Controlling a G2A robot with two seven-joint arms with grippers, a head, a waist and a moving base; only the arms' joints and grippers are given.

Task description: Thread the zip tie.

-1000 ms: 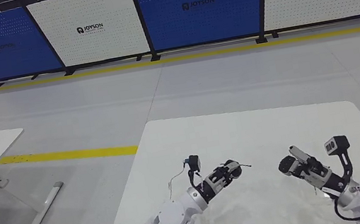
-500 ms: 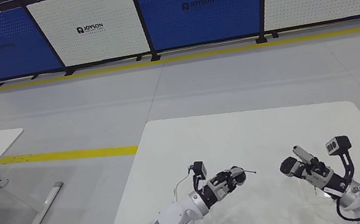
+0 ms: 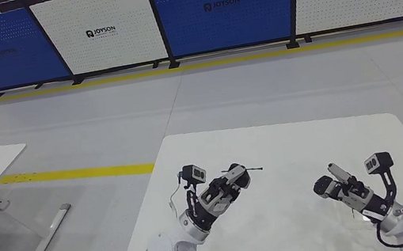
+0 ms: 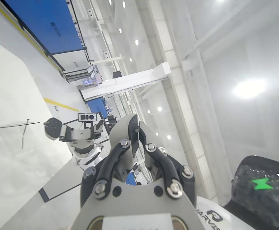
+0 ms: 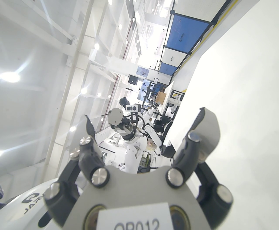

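**One arm swings away, zip tie [image 3: 254, 169] goes with it**

The left gripper [image 3: 233, 178] is pinched tight on the zip tie. The tie's thin black tail pokes out past the fingertips, above the white table [image 3: 308, 136]. Compared with half a second ago, this arm has swung toward the table's left side, carrying the tie away from the other arm. The right gripper [image 5: 145, 124] has kept its place near the table's front right corner, with its jaws spread wide and holding nothing. The two grippers now sit well apart. In the left wrist view the tie shows as a thin strip clamped between the dark ribbed pads [image 4: 133, 128].
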